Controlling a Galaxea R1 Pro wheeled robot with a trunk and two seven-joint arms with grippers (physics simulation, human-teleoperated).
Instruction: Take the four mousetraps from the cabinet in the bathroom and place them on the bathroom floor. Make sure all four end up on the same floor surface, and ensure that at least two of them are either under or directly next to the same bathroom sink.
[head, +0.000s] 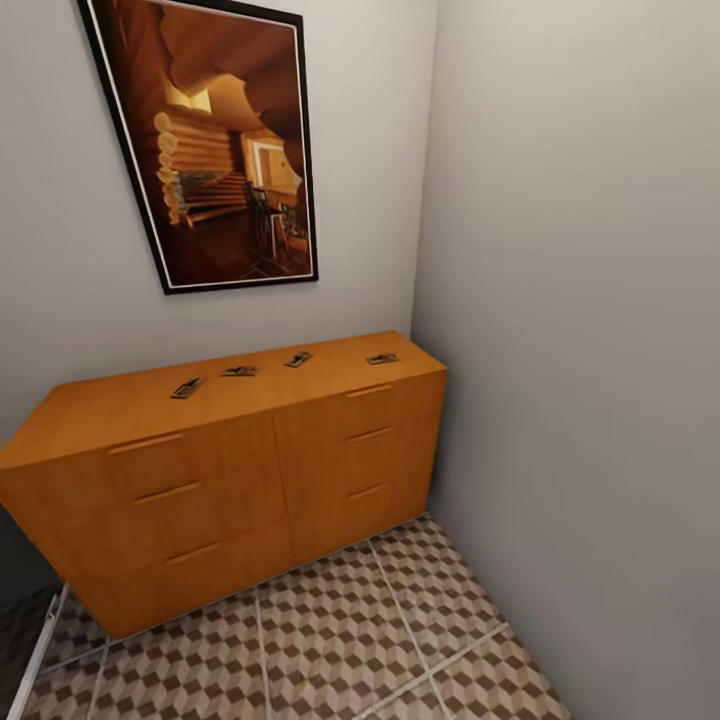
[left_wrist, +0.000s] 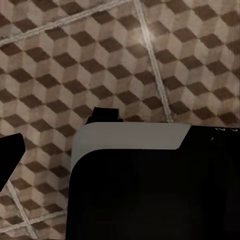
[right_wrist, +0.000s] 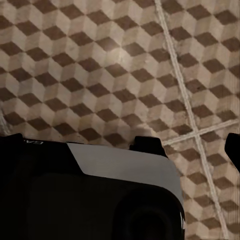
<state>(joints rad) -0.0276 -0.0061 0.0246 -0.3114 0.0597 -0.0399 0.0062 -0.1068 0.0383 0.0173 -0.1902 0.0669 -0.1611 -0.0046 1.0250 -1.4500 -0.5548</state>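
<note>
Several mousetraps lie in a row on the flat top of the orange-brown cabinet (head: 250, 470) in the head view, from the leftmost mousetrap (head: 187, 388) past two middle ones (head: 239, 371) (head: 298, 358) to the rightmost (head: 381, 358). The cabinet stands in a corner with its drawers shut. In front of it spreads the cube-patterned bathroom floor (head: 330, 640). The wrist views look down on the same floor (left_wrist: 100, 60) (right_wrist: 100, 65), far from the traps. A dark left finger (left_wrist: 10, 155) and a dark right finger (right_wrist: 233, 148) each sit at a frame edge, holding nothing. The sink is out of view.
A grey wall (head: 580, 350) closes the right side, tight against the cabinet's end. A framed picture (head: 215, 140) hangs above the cabinet. A dark strip with a white rail (head: 30, 650) borders the floor at the lower left. My black-and-white body (left_wrist: 150, 190) (right_wrist: 90, 195) fills the lower wrist views.
</note>
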